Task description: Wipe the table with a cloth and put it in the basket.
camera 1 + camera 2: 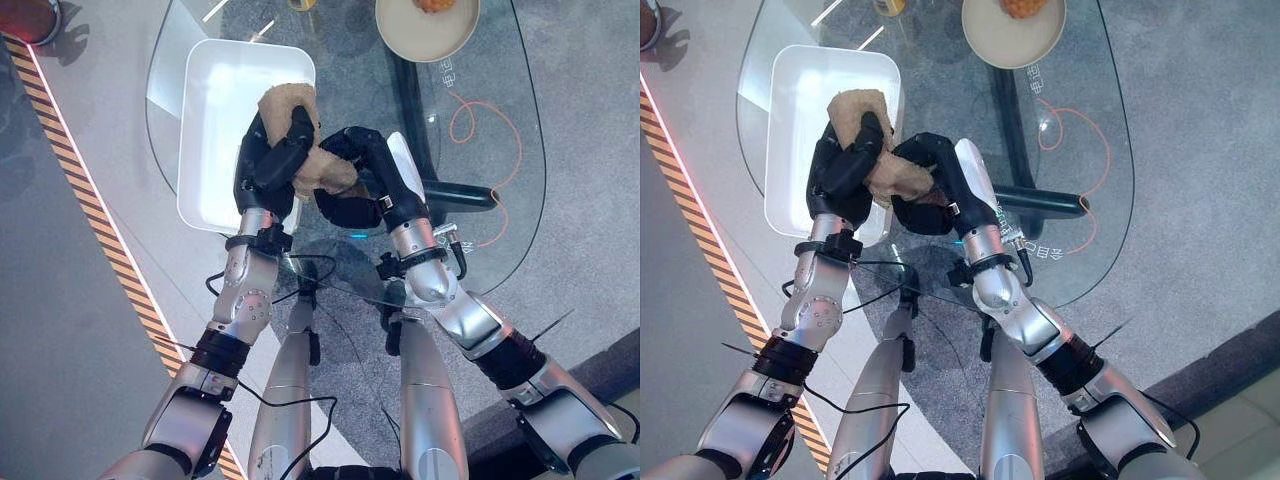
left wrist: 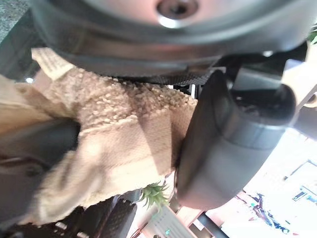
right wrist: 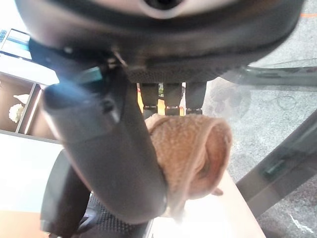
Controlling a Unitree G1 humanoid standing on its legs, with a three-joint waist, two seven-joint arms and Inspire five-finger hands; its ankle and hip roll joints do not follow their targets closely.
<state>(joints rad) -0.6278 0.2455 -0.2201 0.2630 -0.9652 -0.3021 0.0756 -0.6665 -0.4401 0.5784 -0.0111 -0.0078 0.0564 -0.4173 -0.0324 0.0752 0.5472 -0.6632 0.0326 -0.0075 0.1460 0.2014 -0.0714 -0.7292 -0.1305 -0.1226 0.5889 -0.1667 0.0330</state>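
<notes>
The brown cloth (image 1: 300, 140) is hanging just over the white basket's (image 1: 215, 120) right edge, with the left hand (image 1: 268, 160) and the right hand (image 1: 362, 165) both curling around it. If only one hand is letting go, the cloth could be dragging back onto the glass table (image 1: 500, 110). Some writing is showing through the glass, maybe too small to read.

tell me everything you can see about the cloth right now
The cloth is a tan, nubby, towel-like piece, crumpled into a bunch rather than spread flat. It is held up between both hands: the left hand curls round one end and the right hand grips the other. One end pokes up over the right side of the white basket; the rest hangs over the glass table. Whether any part touches the basket cannot be told.
</notes>
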